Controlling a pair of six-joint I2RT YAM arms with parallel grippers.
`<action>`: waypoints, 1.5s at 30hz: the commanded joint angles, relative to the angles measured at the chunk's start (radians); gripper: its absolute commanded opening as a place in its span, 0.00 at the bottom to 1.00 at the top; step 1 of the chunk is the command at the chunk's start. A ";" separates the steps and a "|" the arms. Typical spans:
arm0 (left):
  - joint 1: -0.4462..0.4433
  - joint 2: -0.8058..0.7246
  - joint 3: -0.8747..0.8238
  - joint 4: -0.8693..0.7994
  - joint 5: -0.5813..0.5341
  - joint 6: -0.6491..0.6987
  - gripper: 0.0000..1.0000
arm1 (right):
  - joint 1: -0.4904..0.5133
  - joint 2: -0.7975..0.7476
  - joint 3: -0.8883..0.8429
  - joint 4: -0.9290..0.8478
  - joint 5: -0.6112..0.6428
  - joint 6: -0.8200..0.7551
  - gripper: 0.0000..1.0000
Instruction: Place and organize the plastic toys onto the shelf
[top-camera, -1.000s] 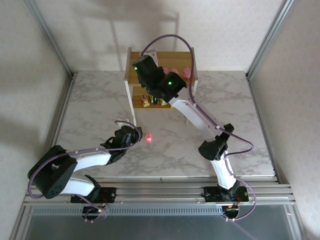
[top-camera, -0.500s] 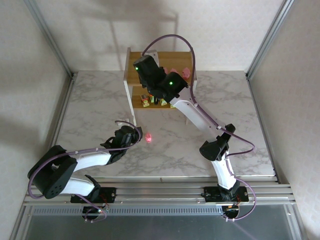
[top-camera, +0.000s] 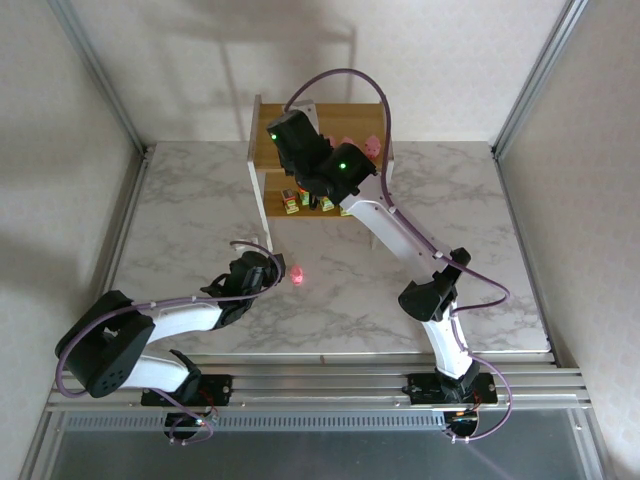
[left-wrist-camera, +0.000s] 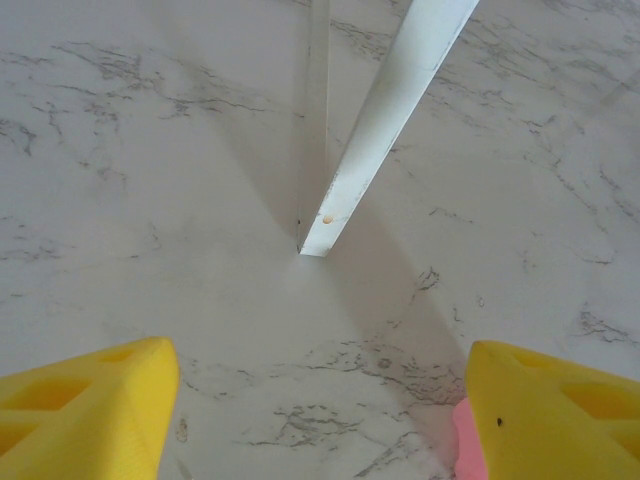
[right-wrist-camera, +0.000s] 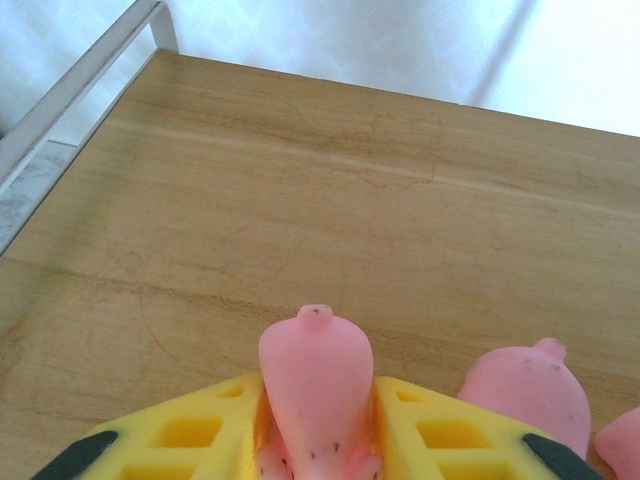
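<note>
Right arm (top-camera: 385, 220) is reaching over the shelf (top-camera: 262, 150), its jaws clamping a pink toy (right-wrist-camera: 315, 365) low on both flanks and holding it upright just over the top board (right-wrist-camera: 300, 180). A second pink toy (right-wrist-camera: 525, 385) is sitting on the board just beside it, and a sliver of a third (right-wrist-camera: 622, 440) is showing at the frame's edge. Blocky toys (top-camera: 291, 203) are lining the lower tier.

On the worktop (top-camera: 180, 220), the left arm's jaws are standing apart, facing a shelf leg (left-wrist-camera: 390, 110), with one more pink toy (top-camera: 297, 275) lying just beside a finger (left-wrist-camera: 545, 400) — whether it is touching cannot be told.

The toy is looking tiny, light and hard: smooth, rounded plastic that is probably slipping or pivoting easily under a pinch taken high on its tapering top. A hold low down, across the widest part of the body, is looking safest, and little squeeze should be needed. Let go from any height, it would likely be toppling or rolling into its neighbour — so setting it right down on the board is looking wise
</note>
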 joint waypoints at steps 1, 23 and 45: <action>0.012 -0.001 0.015 -0.009 0.009 -0.018 0.75 | -0.010 0.017 0.042 -0.025 0.001 -0.014 0.32; 0.012 0.005 0.017 -0.009 0.005 -0.016 0.75 | -0.004 -0.010 0.074 -0.001 -0.028 -0.044 0.45; -0.054 -0.129 -0.029 -0.030 -0.090 0.010 0.76 | 0.056 -0.586 -0.622 0.236 -0.022 -0.039 0.48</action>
